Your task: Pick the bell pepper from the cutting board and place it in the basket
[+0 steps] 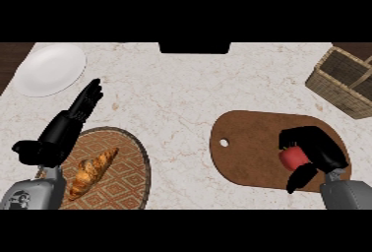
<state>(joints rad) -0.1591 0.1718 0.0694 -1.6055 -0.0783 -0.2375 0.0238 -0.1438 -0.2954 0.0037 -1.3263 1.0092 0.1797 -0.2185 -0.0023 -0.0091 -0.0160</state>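
Gripping the pepper [293, 157], the right hand [320, 149] has fingers and thumb curled round it on the board [247, 147], apparently ready to lift it toward the basket [341, 98], well apart at upper right. The left hand [69, 125] rests open, fingers straight, beside a croissant [91, 172]. No writing or brand is legible.

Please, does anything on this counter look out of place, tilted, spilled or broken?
Nothing stands out. The bell pepper is over the cutting board, with the right hand curled round it. The basket looks intact, the croissant lies whole on its round mat, and nothing is spilled.
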